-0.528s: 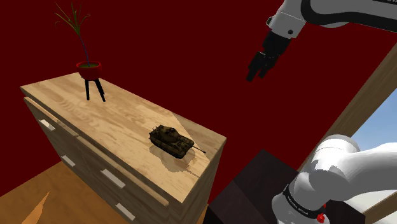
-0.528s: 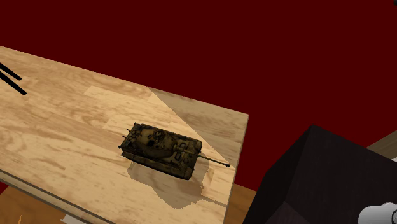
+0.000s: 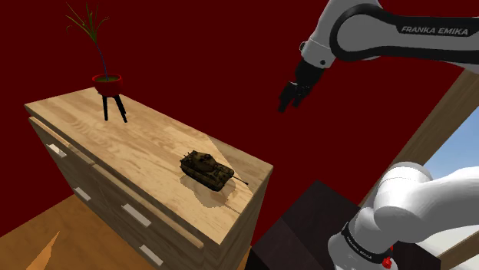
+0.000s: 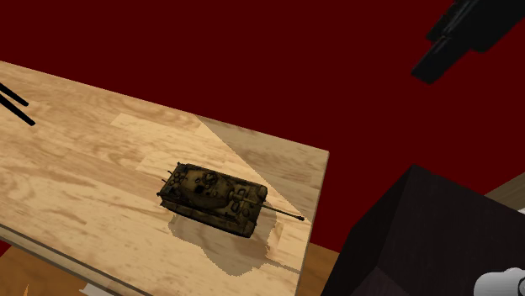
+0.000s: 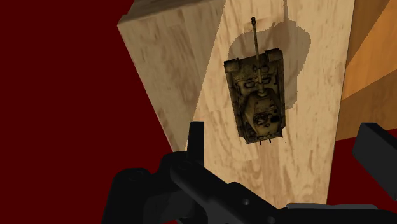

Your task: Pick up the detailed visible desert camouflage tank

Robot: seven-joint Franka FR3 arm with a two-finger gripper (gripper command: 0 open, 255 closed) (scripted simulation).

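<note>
- Hovering in the air, the gripper is well above the surface and out past its end edge, the one nearest the stand. Its fingers are spread wide with nothing between them.
- Tank: upright on its tracks on the wooden surface, near that same end edge and roughly midway between the front and back edges. The potted plant is well apart, at the far end.
- Barrel points at the end edge, with its tip just inside it.
- Handling, my read: a small rigid model, probably light. The hard painted shell could be a bit slick under the pads. No give, so squeeze gently.
- Fragile bits: the thin barrel and the small fittings sticking out at the rear. Don't clamp or bump those.
- Where to grab: across the hull's short axis, one finger on each track flank, about mid-length so it doesn't tip nose-down.
- In the wrist view the tank lies lengthwise ahead of the gripper, so the closing line is already close to crosswise. It probably needs only a small yaw trim.
- Risk: it's light and near the end edge, so one finger touching first could skid it. Centre over the hull before closing.
</note>
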